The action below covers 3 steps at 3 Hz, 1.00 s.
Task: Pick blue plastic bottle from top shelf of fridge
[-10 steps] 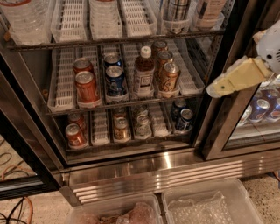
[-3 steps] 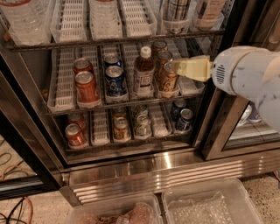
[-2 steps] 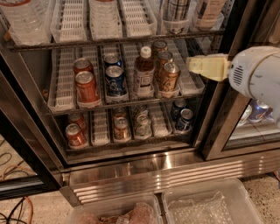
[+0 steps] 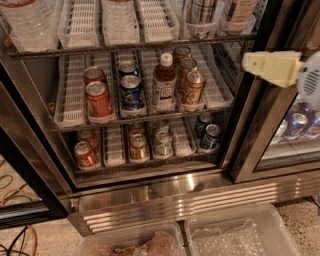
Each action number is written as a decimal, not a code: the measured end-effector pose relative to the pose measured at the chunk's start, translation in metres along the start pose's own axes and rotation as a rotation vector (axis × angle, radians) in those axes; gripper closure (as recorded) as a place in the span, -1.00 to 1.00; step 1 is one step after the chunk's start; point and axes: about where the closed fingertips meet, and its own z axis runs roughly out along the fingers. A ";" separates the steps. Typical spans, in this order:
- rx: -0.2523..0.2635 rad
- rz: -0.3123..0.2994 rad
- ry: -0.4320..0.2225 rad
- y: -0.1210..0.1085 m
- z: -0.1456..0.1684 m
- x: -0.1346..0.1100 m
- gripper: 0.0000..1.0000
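The fridge stands open in front of me. Its top shelf runs along the top of the view, with white slotted trays. The blue plastic bottle stands at the shelf's right end, cut off by the top edge, next to a tall can. A clear water bottle stands at the left end. My gripper is cream coloured and points left. It hangs in front of the black door frame at the right, below and to the right of the bottle, and holds nothing.
The middle shelf holds soda cans and a brown bottle with a white cap. The lower shelf holds more cans. Two clear bins sit on the floor in front. Cables lie at the left. More cans show behind the right glass door.
The gripper has pulled back from in front of the middle shelf's cans, moving right and a little up to the door frame.
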 end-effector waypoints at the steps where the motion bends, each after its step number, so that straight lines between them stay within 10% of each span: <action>1: 0.000 0.000 0.000 0.000 0.000 0.000 -1.00; 3: -0.052 0.013 -0.043 0.021 -0.001 -0.004 -1.00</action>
